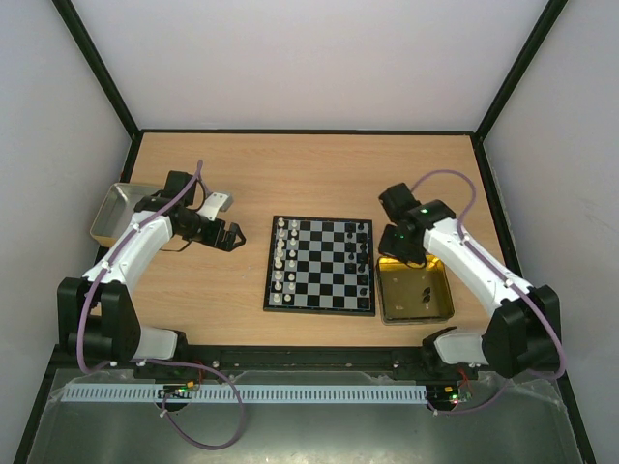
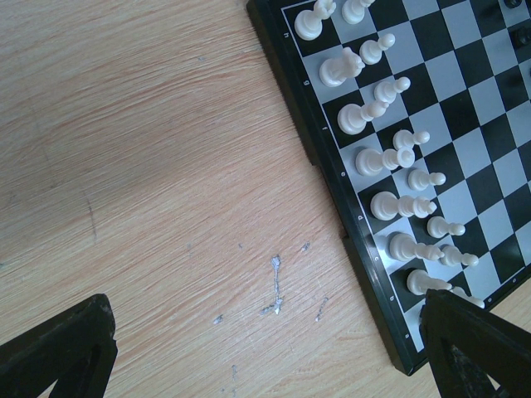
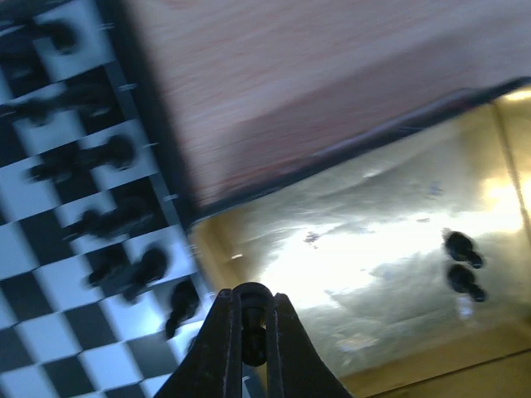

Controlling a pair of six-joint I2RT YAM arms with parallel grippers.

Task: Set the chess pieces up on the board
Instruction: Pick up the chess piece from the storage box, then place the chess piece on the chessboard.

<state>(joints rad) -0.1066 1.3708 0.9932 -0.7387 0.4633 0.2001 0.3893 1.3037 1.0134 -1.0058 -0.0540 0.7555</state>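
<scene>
Left gripper (image 1: 232, 235) hovers wide open, empty, beside the board (image 1: 319, 267) at mid-table. Right gripper (image 3: 253, 300) pinches a black piece (image 3: 253, 332) over the tin (image 1: 414, 309) by the right edge. Wooden table (image 1: 319, 179), pale walls (image 1: 309, 58).

Black piece (image 3: 254, 332) between pincer (image 3: 253, 297) tips, above gold tin (image 3: 373, 215)

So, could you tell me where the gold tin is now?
In the top view, the tin lies just right of the board, partly under the right gripper.
</scene>
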